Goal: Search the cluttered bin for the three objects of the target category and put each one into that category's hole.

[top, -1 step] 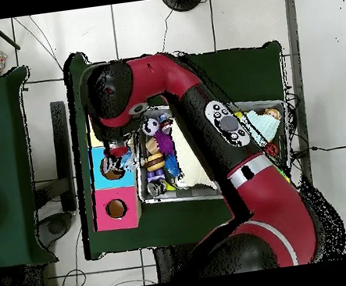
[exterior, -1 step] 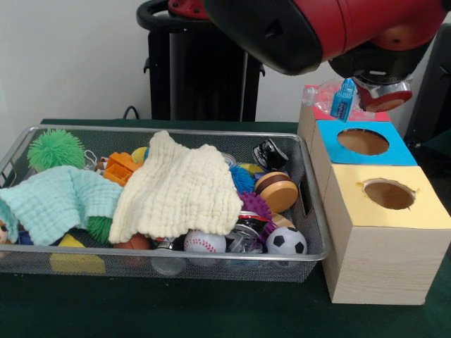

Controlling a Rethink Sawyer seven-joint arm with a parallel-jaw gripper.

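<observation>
My gripper (exterior, -1 step: 375,95) hangs at the right, above the middle of the row of boxes, shut on a clear plastic bottle (exterior, -1 step: 337,98) with a blue label. The bottle lies sideways above the blue-topped box (exterior, -1 step: 402,151), near its round hole (exterior, -1 step: 363,141). Nearest the camera is a yellow-topped box (exterior, -1 step: 423,211) with its own hole (exterior, -1 step: 389,193). In the overhead view the gripper (top, -1 step: 119,152) and bottle (top, -1 step: 115,166) sit over the blue box (top, -1 step: 97,161), beside the pink box (top, -1 step: 103,214).
The wire bin (exterior, -1 step: 310,204) left of the boxes holds a cream cloth (exterior, -1 step: 176,190), a mint cloth (exterior, -1 step: 56,201), a green spiky ball (exterior, -1 step: 56,148), a baseball (exterior, -1 step: 204,243), a small soccer ball (exterior, -1 step: 286,241), a wooden disc (exterior, -1 step: 276,191) and other toys.
</observation>
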